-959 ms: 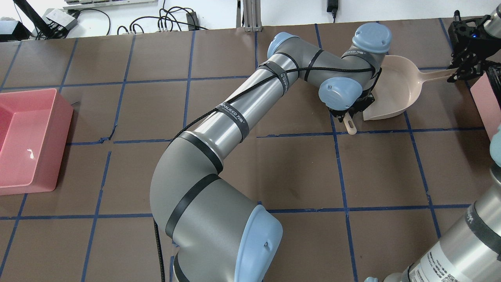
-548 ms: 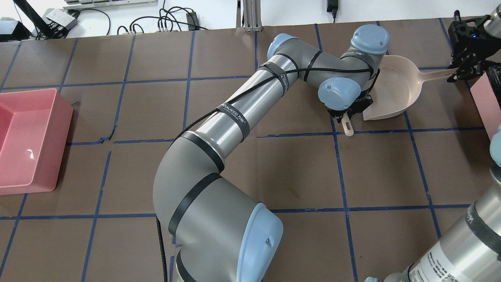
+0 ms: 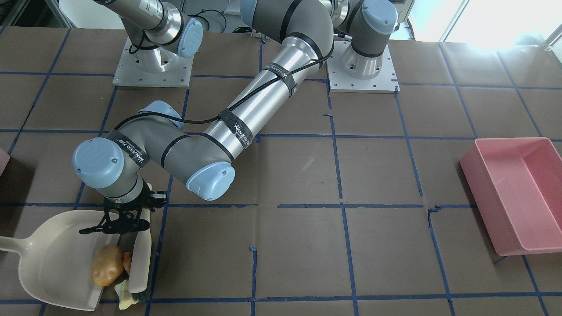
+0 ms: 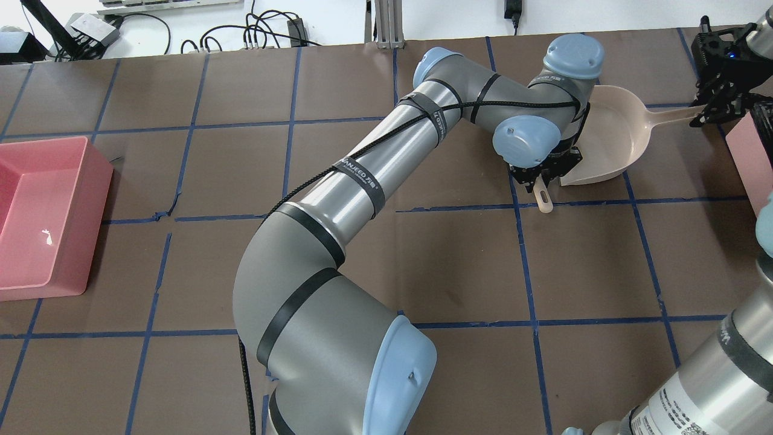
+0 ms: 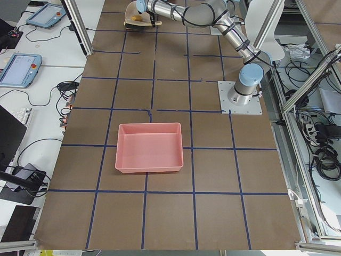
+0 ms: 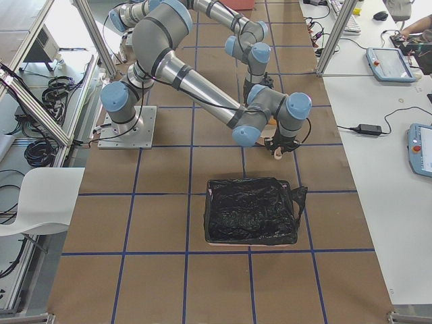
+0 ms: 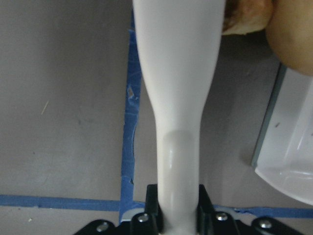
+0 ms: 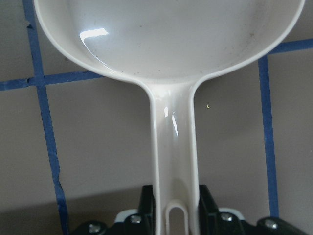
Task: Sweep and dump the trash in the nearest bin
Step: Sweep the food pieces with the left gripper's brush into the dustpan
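The left gripper (image 7: 178,211) is clamped narrowly on the thin end of a cream brush (image 7: 178,93), its black fingers (image 7: 152,215) pressing both sides of the handle at the bottom of the wrist view. In the front-facing view that gripper (image 3: 139,213) sits at lower left, with the brush (image 3: 141,256) lying along the open edge of a beige dustpan (image 3: 48,263). The right gripper (image 8: 175,208) is closed just as tightly on the dustpan's handle, at the bottom centre of its wrist view. The trash is at the dustpan's mouth: a tan-orange potato-shaped lump (image 3: 106,271) rests inside the pan against the brush, a small orange-brown piece (image 3: 127,261) is wedged between them, and a pale yellow chunk (image 3: 124,300) lies at the pan's lip beside the bristles. A corner of the pale pink bin (image 4: 747,158) shows at the right edge of the overhead view, near the right gripper (image 4: 708,112). A large pink tub (image 4: 42,211) sits at far left. A black band on the left arm (image 4: 362,176) reads "WANJEED"; the characters after it are too small to read.
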Robot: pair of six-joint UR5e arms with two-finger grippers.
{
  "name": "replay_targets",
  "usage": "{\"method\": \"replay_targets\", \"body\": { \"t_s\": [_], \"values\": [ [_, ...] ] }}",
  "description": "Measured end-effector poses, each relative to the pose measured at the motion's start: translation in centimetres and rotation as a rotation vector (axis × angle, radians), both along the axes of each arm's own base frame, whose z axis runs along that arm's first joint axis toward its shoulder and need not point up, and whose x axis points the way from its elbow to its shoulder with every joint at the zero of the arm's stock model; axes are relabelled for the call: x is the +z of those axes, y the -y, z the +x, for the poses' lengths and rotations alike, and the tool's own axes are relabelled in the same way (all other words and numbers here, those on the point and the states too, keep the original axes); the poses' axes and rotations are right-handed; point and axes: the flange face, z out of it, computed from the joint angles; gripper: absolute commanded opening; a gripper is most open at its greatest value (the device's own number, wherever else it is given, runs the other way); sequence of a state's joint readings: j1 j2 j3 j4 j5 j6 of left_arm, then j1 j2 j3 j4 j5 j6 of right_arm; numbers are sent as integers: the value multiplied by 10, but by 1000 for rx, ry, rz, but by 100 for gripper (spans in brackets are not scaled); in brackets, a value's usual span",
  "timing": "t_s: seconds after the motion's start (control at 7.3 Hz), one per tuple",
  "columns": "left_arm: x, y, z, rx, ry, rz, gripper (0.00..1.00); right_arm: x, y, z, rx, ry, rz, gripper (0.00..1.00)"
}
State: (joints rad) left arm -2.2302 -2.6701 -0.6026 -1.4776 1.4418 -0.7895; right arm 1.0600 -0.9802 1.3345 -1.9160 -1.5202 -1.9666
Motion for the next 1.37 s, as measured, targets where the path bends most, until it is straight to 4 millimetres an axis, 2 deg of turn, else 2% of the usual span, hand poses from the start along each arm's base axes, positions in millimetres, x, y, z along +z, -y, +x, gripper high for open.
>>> {"method": "replay_targets", "body": {
  "t_s": [0.55,1.1,1.37],
  "values": [
    [7,-3,3,3,-1,44,0,-1,0,0,0,0,2,0],
    [8,-7,3,-197,-11,50,0,-7,0,0,0,5,12,0],
    [21,-16,-12,-342,-50,3,0,-7,0,0,0,6,13,0]
  ]
}}
